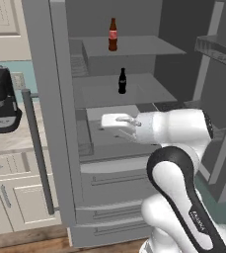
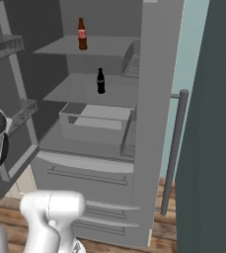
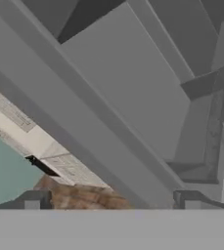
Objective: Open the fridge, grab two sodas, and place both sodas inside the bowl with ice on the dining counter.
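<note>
Fridge (image 1: 60, 123): standing open. 2 sodas (image 1: 113, 34) (image 1: 122, 81): sitting on shelves, ungrabbed. Pincer (image 3: 111, 202): gaping wide, holding nothing. Bowl placement: pending.

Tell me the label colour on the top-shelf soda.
Red, on the upper soda; clearest in the left base view.

From my station I can make out almost no lettering. The arm (image 1: 183, 197) carries a small white word along its dark lower link, at the lower right of the left base view, too small for me to read. The upper soda (image 1: 113, 34) wears a red label at the top centre, its script an unreadable blur to me.
</note>
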